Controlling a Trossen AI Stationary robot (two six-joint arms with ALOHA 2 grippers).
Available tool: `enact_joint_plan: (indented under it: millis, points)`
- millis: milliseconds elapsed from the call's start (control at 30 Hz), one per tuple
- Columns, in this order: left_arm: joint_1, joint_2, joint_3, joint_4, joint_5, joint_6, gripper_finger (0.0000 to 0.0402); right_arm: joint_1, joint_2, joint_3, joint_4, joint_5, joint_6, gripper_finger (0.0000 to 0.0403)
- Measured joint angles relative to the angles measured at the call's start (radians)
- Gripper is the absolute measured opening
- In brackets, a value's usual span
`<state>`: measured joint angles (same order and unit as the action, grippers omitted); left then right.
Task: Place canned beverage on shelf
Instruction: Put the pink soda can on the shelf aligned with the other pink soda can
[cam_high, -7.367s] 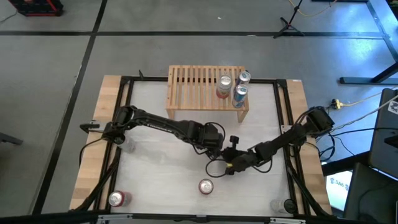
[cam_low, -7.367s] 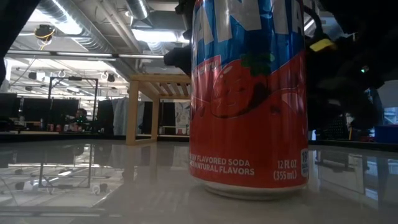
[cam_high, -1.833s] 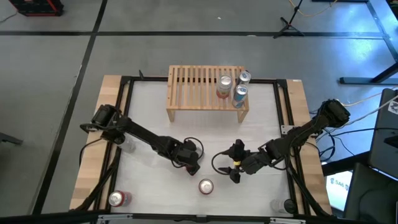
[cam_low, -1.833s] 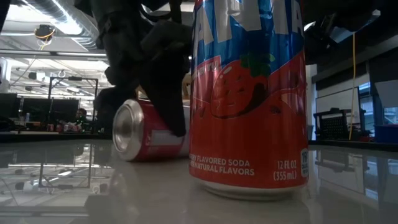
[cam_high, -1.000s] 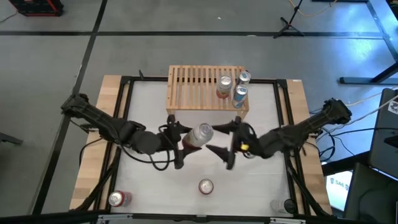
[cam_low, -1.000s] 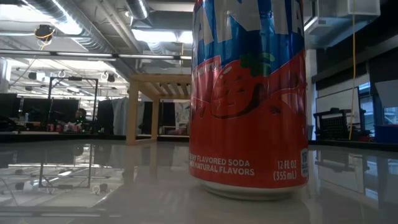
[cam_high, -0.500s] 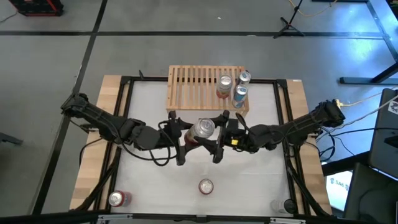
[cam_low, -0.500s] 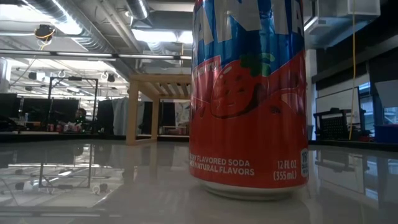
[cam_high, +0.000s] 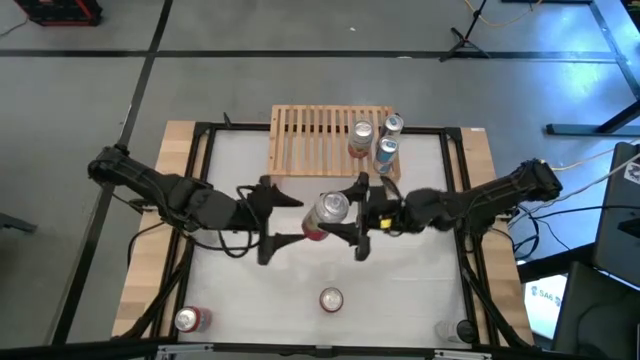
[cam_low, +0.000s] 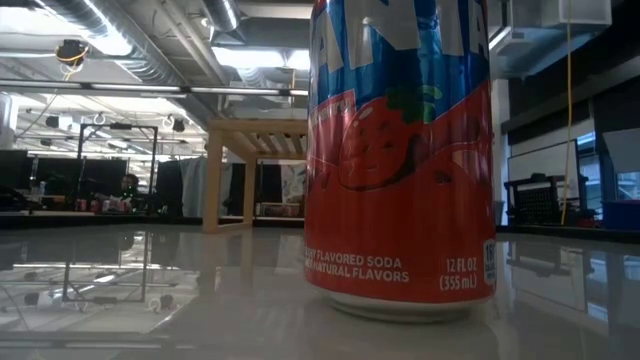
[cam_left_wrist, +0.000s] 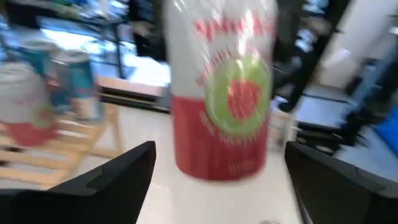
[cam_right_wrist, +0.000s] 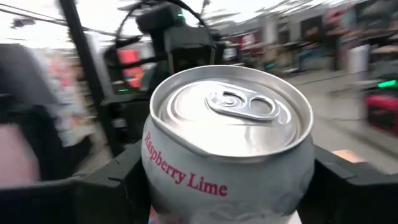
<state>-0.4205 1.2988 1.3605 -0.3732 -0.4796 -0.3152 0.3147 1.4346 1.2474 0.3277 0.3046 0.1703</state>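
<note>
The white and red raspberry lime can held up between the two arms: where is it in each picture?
High view: raspberry lime can mid-table, before the shelf.
Low view: not in it; a strawberry soda can fills it.
Left wrist view: centre, shelf behind.
Right wrist view: close up.
Shared landmark: the shelf.

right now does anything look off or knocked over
Nothing spilled or tipped. The one oddity is the raspberry lime can, held above the table in the right claw while the left claw stands open and apart from it. Three cans stand upright on the shelf.
</note>
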Motion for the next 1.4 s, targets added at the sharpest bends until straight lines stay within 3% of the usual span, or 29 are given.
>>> enact_joint_plan:
  millis: [167,267,433,667,800,933,1100,1200,1300,1400]
  points:
    - [0.046,0.003,-0.002,0.04,0.177,-0.016,0.0346,-0.087,-0.005,0.001,-0.044,-0.286,0.092,0.0267]
    - [0.096,0.031,0.0,0.049,0.226,-0.023,0.0346,-0.119,0.008,0.001,-0.036,-0.389,0.113,0.0267]
    - [0.149,0.043,-0.003,0.051,0.304,-0.049,0.0346,-0.121,0.009,0.001,-0.03,-0.438,0.091,0.0267]
    - [0.219,0.087,-0.002,0.18,0.571,-0.072,0.0346,-0.12,0.018,0.002,-0.001,-0.511,0.078,0.0267]
    - [0.239,0.124,-0.002,0.263,0.665,-0.086,0.0346,-0.118,0.023,0.002,0.013,-0.537,0.061,0.0267]
    - [0.241,0.139,-0.002,0.285,0.678,-0.087,0.0325,-0.119,0.023,0.002,0.011,-0.537,0.059,0.0267]
    - [0.241,0.138,-0.002,0.287,0.673,-0.087,0.0269,-0.119,0.024,0.002,0.014,-0.534,0.057,0.0267]
    - [0.241,0.139,-0.003,0.282,0.665,-0.093,0.0268,-0.119,0.016,0.005,-0.035,-0.532,0.063,0.0316]
    - [0.232,0.136,-0.006,0.24,0.597,-0.095,0.0268,-0.119,-0.014,0.005,-0.16,-0.47,0.138,0.0379]
    - [0.203,0.119,-0.006,0.167,0.455,-0.093,0.0268,-0.117,-0.059,0.005,-0.305,-0.396,0.169,0.0363]
